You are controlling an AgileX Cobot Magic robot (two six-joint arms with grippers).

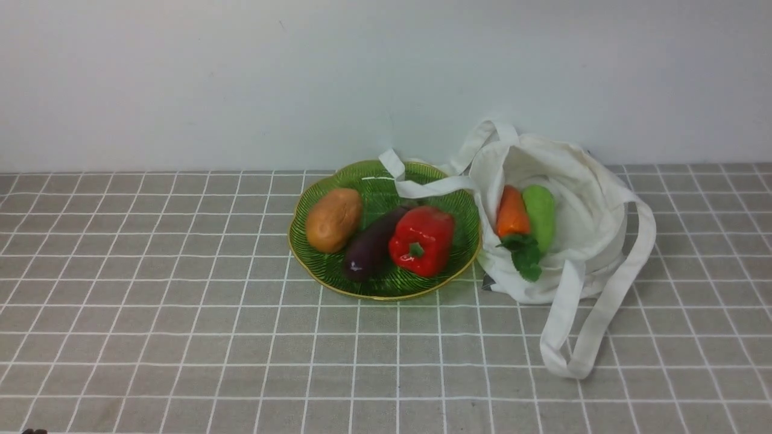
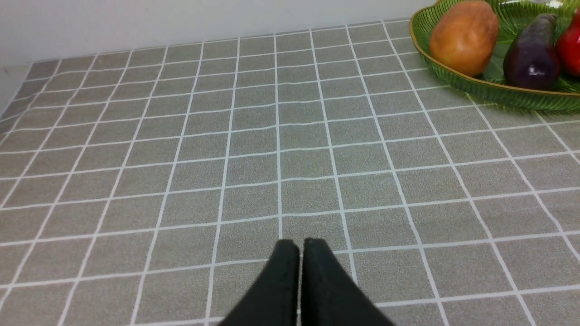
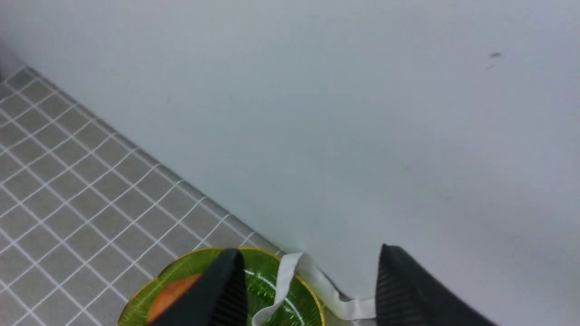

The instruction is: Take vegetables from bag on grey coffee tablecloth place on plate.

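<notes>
**Item: vegetable transfer, part done.**

- **Done:** Three pieces are lodged on the plate (image 1: 386, 295): a tan, matt, oval potato (image 1: 333, 219) at the left, a glossy dark-purple aubergine (image 1: 373, 244) in the middle, and a shiny, lobed red pepper (image 1: 422, 240) at the right.
- **Left to do:** Two pieces are seen in the mouth of the bag (image 1: 591, 199): an orange carrot (image 1: 512, 212) with crinkled green leaves and a smooth, pale green oblong vegetable (image 1: 539, 216). The transfer is judged a little over half complete.
- **Plate:** Green, glossy, ribbed and gold-rimmed; set centrally on the grey coffee tablecloth (image 1: 151, 301), a gridded weave.
- **Bag:** Soft, crumpled white cloth, just right of the plate. One flat strap (image 1: 422, 188) is draped over the plate's far rim.
- **Left gripper (image 2: 300, 246):** Fingers pressed together, nothing held, low over bare cloth to the left of the plate.
- **Right gripper (image 3: 309, 251):** Fingers spread apart, nothing between them, raised above the plate.
</notes>
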